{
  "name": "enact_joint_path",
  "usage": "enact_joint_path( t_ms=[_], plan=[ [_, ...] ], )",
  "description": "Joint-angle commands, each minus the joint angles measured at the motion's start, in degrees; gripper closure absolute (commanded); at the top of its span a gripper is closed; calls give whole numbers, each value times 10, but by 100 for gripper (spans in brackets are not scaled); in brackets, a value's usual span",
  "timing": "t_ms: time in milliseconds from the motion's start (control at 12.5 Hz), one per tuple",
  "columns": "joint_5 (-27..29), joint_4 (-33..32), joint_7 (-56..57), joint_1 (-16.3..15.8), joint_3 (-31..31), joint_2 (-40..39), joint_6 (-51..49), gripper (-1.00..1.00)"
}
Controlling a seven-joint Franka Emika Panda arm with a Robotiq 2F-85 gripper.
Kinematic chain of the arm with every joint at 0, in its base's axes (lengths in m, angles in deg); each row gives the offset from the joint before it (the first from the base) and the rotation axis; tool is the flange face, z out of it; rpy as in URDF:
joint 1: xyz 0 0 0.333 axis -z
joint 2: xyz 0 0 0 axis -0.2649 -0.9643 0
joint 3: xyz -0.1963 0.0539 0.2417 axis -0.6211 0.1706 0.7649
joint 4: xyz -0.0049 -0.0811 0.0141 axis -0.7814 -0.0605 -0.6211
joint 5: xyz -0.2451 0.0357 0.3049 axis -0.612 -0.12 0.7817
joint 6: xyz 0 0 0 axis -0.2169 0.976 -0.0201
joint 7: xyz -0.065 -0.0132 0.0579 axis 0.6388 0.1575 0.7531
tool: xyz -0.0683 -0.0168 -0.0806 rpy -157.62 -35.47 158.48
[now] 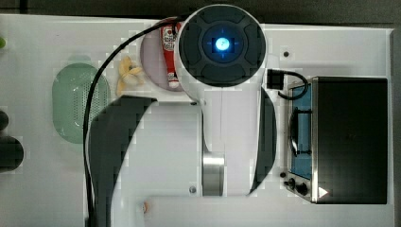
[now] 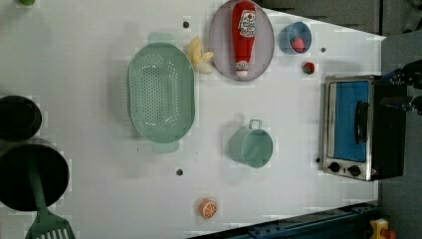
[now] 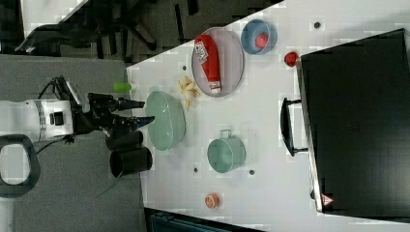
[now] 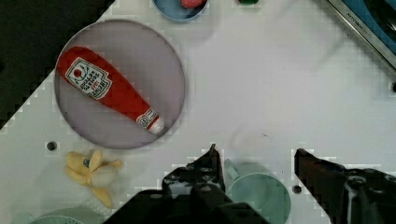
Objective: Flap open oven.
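Gripper (image 4: 254, 156) sits closest in the wrist view, two dark fingers spread wide w/ nothing between them, so released and empty; the mint cup (image 4: 257, 189) lies on the table below the gap. Same view: ketchup bottle (image 4: 109, 91) lying on a grey plate (image 4: 173, 74), peeled banana (image 4: 91, 170) beside it, and a corner of the oven (image 4: 369, 23) w/ its blue glass. In the right view the gripper (image 3: 140, 112) hangs high above the table (image 3: 263, 125), well apart from the oven (image 3: 355, 128), whose bar handle (image 3: 286, 126) stands out from the door on two brackets. Left view puts the oven (image 2: 361, 127) at the table's right edge: door shut, blue glass facing the camera, handle (image 2: 362, 122) beside the black top, two knobs (image 2: 344, 169) toward the left view's bottom. Step in hand, as I judge it: approach, not started on the door yet. To do it well: bring the arm across and down toward the handle, keep clear of the cup and plate, turn the wrist so the fingers straddle the bar mid-span between the brackets. Close firmly, then pull along an arc away from the oven body and downward, following the hinge, which is prob. on the edge opposite the handle. A straight pull could drag the whole oven or slip off the bar.
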Motion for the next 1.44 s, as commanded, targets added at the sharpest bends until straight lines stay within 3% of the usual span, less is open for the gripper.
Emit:
enact_joint_path(
  t_ms=[80,240,560,640,1120,1200,1440],
  plan=[
    [-4,-116,18,16,-30,166,-43,-59],
    [-4,-116,18,16,-30,166,-43,-100],
    [-4,-116,18,16,-30,166,-43,-100],
    [-4,-116,18,16,-31,166,-43,-90],
    [-4,-122,18,19,-39,165,-43,56],
    [-4,-126,18,21,-43,164,-42,65],
    [-5,-141,96,30,-69,159,-39,65]
  ],
)
